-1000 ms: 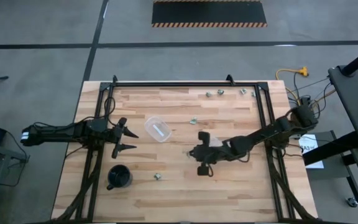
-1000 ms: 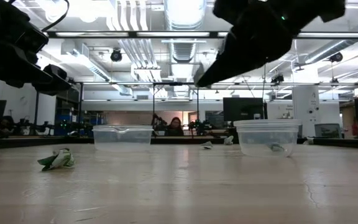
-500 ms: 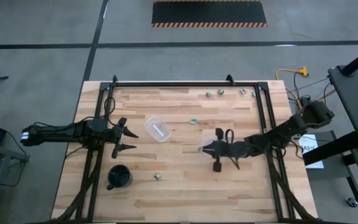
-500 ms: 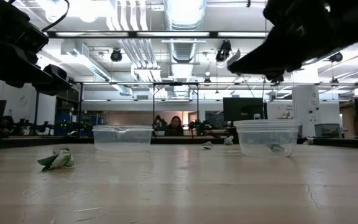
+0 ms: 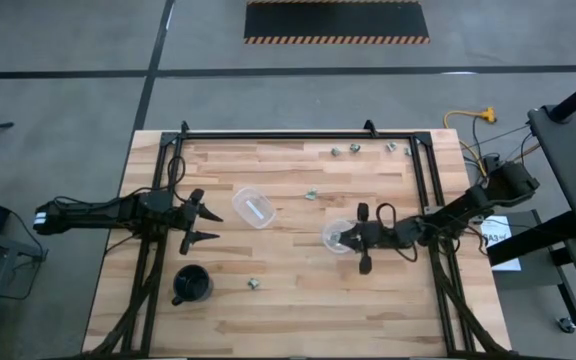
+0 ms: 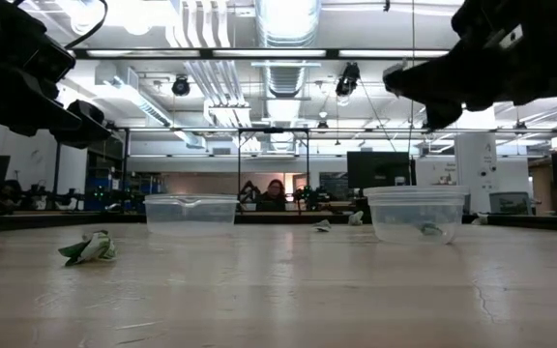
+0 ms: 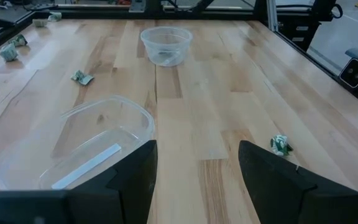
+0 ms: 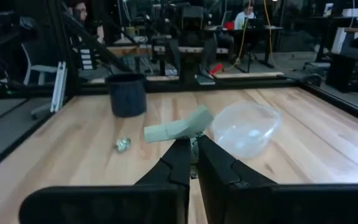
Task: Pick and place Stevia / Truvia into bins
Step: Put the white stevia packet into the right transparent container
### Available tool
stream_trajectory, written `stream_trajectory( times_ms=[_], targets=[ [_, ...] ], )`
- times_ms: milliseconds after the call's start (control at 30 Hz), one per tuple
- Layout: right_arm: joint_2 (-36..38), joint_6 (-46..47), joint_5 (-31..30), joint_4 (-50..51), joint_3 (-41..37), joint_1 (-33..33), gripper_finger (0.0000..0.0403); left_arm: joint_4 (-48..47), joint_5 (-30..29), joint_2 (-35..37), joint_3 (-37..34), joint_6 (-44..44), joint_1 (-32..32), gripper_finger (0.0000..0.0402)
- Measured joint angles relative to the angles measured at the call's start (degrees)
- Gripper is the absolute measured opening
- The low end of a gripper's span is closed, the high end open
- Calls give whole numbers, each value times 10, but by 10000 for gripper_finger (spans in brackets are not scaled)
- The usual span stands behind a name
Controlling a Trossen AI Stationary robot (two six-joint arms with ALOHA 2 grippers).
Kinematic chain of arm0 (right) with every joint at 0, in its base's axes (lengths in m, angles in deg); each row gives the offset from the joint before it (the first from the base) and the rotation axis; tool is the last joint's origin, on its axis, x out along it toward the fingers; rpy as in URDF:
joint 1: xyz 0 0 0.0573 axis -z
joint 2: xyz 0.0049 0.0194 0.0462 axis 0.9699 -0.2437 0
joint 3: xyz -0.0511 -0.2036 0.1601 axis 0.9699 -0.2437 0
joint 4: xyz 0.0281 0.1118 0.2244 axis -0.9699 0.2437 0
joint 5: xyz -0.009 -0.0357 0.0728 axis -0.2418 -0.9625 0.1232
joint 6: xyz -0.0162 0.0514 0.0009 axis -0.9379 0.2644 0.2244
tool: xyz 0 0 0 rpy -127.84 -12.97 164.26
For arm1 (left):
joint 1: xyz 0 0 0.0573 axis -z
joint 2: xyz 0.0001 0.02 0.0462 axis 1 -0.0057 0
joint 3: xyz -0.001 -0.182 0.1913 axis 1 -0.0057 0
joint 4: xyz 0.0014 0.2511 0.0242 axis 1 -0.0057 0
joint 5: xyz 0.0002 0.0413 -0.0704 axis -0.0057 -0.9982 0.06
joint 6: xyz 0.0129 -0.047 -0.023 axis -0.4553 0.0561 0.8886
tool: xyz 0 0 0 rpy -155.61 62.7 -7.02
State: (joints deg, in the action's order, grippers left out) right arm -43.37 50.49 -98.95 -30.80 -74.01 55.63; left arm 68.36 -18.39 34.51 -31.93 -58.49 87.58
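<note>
Over the middle of the counter, toward its right edge, the right gripper (image 8: 193, 163) has its jaws pinched on a pale green packet (image 8: 178, 129), held above the round clear bin (image 5: 337, 238). The left gripper (image 5: 209, 222) waits near the left edge, jaws spread and empty. Other packets (image 5: 254, 284) lie scattered, some near the far edge.

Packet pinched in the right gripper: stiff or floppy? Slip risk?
Probably light and semi-stiff: the packet juts sideways from the shut right gripper without drooping. Likely creases easily; a loose packet looks crumpled. Slip seems possible, as it is pinched only at one edge.
</note>
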Motion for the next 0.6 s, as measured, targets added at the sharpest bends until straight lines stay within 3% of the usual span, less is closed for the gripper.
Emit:
stream_trajectory(
  times_ms=[600],
  targets=[
    [0, 21, -26, -6, -42, 19, 12, 1, 0, 0, 0, 0, 0, 209]
  ],
)
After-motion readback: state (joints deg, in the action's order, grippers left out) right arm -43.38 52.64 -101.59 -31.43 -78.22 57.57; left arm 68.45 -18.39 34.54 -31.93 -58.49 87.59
